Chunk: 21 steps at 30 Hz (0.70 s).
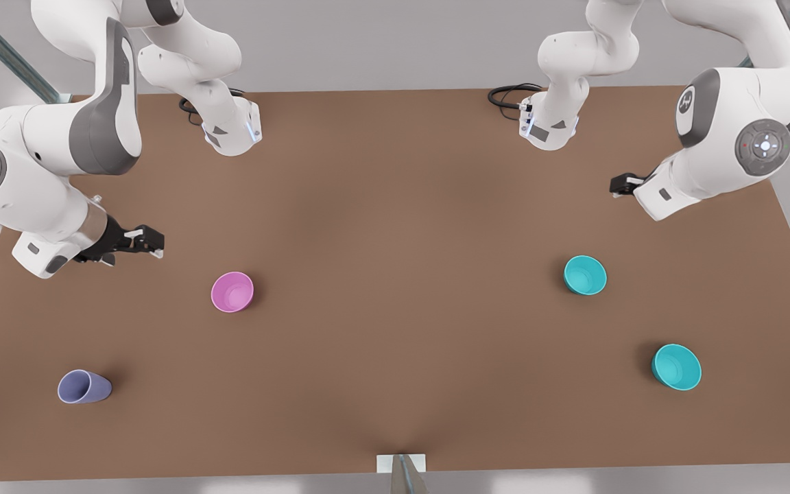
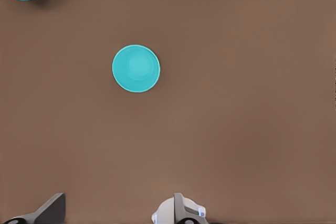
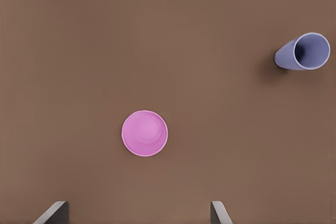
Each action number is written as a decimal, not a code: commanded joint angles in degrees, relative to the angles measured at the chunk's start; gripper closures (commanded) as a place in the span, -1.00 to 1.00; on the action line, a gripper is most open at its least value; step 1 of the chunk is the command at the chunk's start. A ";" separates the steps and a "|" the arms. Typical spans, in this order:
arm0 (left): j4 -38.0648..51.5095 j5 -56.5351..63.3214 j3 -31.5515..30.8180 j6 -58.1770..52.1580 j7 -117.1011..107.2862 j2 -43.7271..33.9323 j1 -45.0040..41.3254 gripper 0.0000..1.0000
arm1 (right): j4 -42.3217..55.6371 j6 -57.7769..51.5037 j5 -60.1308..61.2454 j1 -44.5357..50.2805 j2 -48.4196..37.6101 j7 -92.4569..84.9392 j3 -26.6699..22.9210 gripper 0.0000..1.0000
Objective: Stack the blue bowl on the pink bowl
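Looks like a bare simulated robot test bench: plain brown table point(image 1: 395, 206), blank grey walls, two white Franka arms point(image 1: 45, 171) bolted on, metal frame struts point(image 1: 4, 51), loose cables point(image 1: 508, 96).

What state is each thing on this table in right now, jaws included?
blue bowl: upright, empty, untouched
pink bowl: upright, empty, nothing stacked in it
wider teal bowl: upright, empty
lavender cup: upright, empty
left gripper: jaws open, holding nothing, above the table near the blue bowl
right gripper: jaws open, holding nothing, above the table near the pink bowl
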 commanded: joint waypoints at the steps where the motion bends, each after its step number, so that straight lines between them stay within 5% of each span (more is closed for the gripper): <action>1: 0.04 0.07 -0.08 0.72 3.31 0.02 -0.78 -1.00 | -0.14 0.86 0.01 -0.03 -0.07 -3.39 0.04 -1.00; 5: 0.04 -0.02 -0.08 0.72 3.31 1.16 -0.87 -1.00 | 0.21 3.14 2.91 -0.47 6.96 -3.65 0.04 -1.00; 7: 1.71 -0.02 -0.17 0.72 3.22 4.76 -1.05 -1.00 | -7.33 14.64 3.35 -0.30 10.57 -2.68 0.04 -1.00; 18: 5.40 0.25 -0.34 5.38 -5.83 9.86 0.19 -1.00 | -31.95 42.07 8.72 -1.00 12.24 -2.77 0.04 -1.00; 21: 5.40 0.25 -0.43 5.12 -5.83 9.86 0.10 -1.00 | -31.34 43.48 10.29 -1.44 13.65 -2.77 -0.04 -1.00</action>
